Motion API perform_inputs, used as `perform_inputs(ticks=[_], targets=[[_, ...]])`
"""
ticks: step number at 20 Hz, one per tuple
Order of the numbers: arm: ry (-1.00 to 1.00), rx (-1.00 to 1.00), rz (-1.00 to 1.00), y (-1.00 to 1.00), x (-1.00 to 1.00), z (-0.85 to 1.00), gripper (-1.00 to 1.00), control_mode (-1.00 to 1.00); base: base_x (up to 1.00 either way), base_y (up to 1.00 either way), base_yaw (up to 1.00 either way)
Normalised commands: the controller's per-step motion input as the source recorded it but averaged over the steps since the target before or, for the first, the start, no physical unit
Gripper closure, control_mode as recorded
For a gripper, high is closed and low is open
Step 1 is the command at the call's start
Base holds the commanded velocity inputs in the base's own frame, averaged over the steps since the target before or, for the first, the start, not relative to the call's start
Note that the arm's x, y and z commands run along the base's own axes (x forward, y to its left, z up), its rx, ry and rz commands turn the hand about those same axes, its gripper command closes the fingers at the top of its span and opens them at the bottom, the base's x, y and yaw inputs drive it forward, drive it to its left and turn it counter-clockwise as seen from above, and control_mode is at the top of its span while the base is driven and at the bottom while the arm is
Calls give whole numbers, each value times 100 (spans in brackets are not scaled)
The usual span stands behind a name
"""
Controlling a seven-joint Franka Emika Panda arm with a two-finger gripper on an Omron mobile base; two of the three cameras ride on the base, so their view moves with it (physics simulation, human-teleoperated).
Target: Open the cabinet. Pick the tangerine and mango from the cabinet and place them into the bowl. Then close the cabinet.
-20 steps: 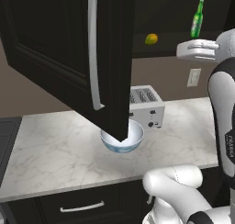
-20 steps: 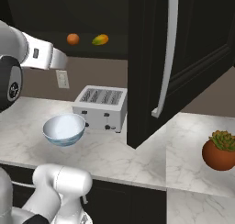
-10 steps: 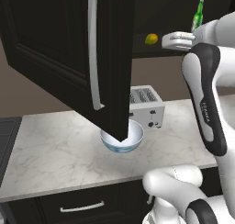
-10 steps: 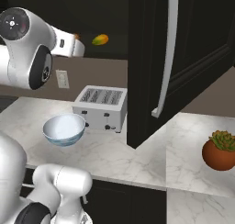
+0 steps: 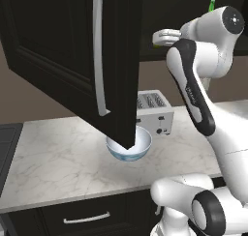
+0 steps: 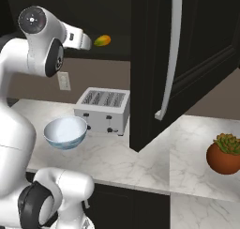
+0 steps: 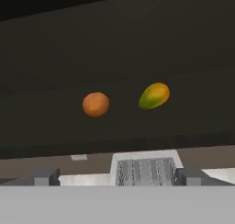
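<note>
The cabinet (image 5: pixel 58 46) is open, its door (image 6: pixel 206 45) swung out over the counter. On its dark shelf (image 7: pixel 114 136) the round orange tangerine (image 7: pixel 96 103) lies left of the yellow-green mango (image 7: pixel 154 95), a small gap between them. The mango (image 6: pixel 102 40) also appears just right of my hand. My gripper (image 7: pixel 117 176) is open and empty, level with the shelf and a short way in front of both fruits. From the side my gripper (image 5: pixel 159 37) points into the cabinet. The pale bowl (image 6: pixel 65 132) stands on the counter below; the door's corner partly hides the bowl (image 5: pixel 138 145).
A silver toaster (image 6: pixel 103 108) stands beside the bowl, under the shelf. A green bottle's top (image 5: pixel 211 5) peeks over my arm. A potted plant (image 6: pixel 227 153) sits at the counter's right. The open door's lower corner hangs low over the bowl. A drawer (image 5: pixel 87 216) lies below.
My arm has swung up and toward the open cabinet, bringing the hand close in front of the fruits. The jaws stayed open. Fruits, bowl and door have not moved.
</note>
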Motion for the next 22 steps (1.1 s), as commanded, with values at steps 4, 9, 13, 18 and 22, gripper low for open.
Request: perform_inputs(ticks=[4,9,13,18,22], targets=[[0,-4,0,36,59,0,-100,-100,0,0,0],[0,-2,0,26,57,0,-100,-100,0,0,0],[0,-1,0,14,38,0,-100,-100,0,0,0],[0,0,0,0,0,0,-100,-100,0,0,0],[0,0,0,3,9,-3,-100,-100,0,0,0]])
